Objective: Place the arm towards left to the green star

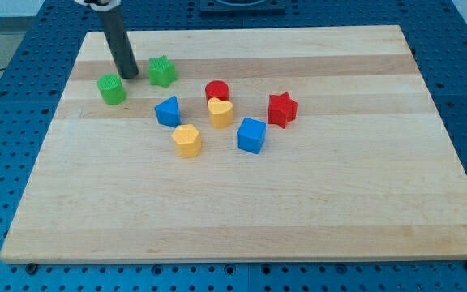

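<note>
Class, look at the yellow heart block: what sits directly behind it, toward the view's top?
A red cylinder sits right behind the yellow heart. Its top and upper side show; its lower front is covered by the heart, so contact cannot be confirmed.

Lighting: bright, even, diffuse, apparently from overhead. Shadows: short, soft-edged, close under each block, e.g. the blue cube and red star. Glare: a faint pale sheen on the wooden board near the view's top. Focus: moderately sharp; fine edges softened by low resolution. Distortion: board edges appear straight.
</note>
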